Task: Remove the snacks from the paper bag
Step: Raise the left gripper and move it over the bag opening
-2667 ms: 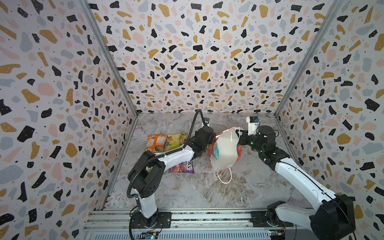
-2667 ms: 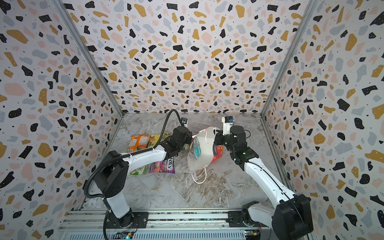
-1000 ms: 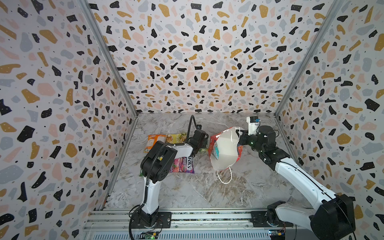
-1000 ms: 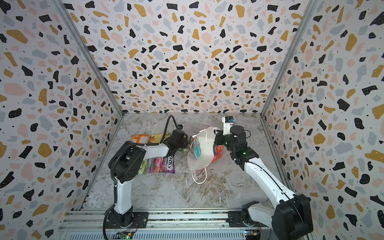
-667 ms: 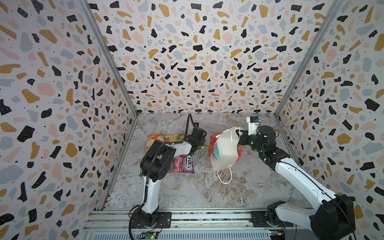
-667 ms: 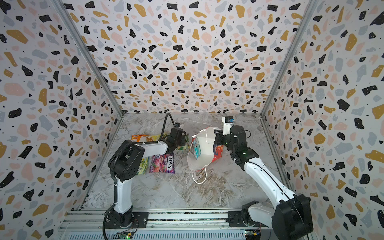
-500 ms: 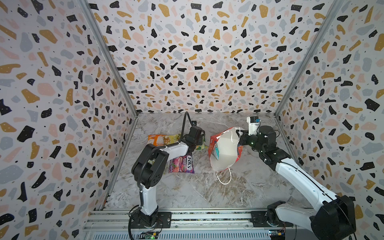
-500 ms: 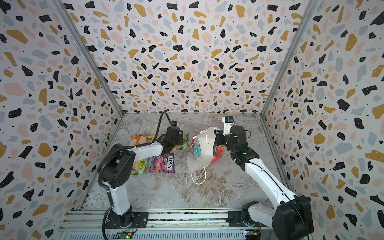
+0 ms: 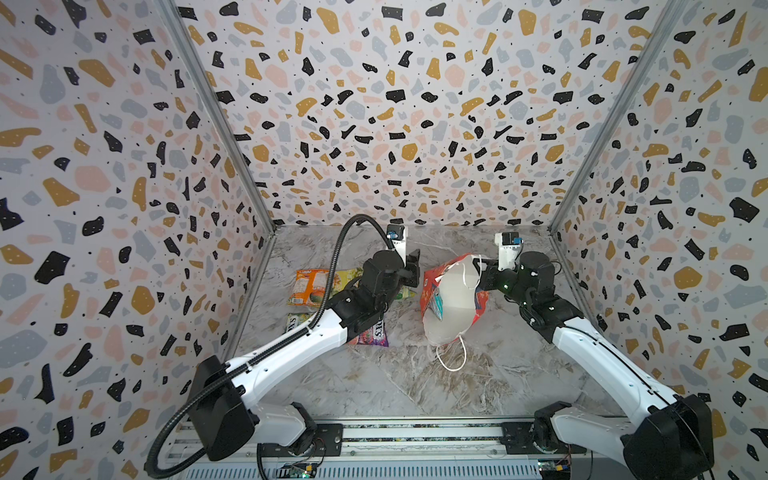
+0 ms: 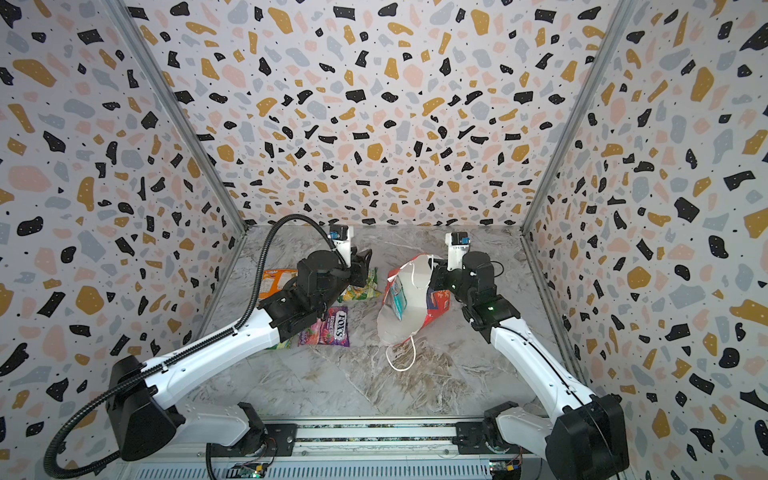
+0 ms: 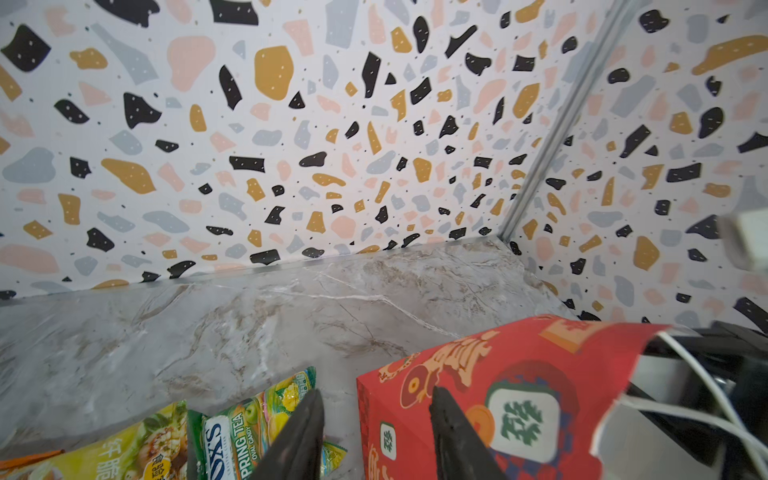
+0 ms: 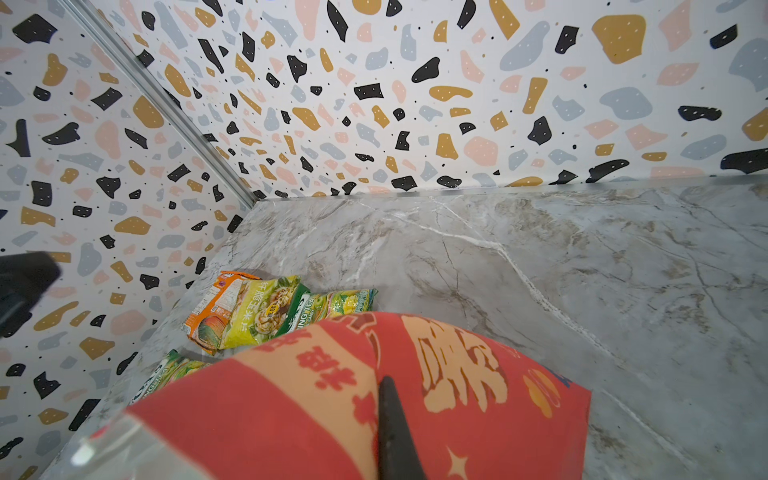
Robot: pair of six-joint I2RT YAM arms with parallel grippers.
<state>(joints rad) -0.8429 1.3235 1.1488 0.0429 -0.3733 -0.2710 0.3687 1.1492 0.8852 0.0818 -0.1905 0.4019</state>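
On the near marble table (image 10: 374, 386), a purple packet (image 10: 330, 328) was found out beside the paper bag (image 9: 453, 307), where one teal packet (image 10: 398, 300) was judged left. Farther back, the bag's rim was pinched by the right gripper (image 10: 433, 275); the left gripper (image 11: 376, 392) was held parted, empty, over a green-yellow packet (image 10: 361, 291).
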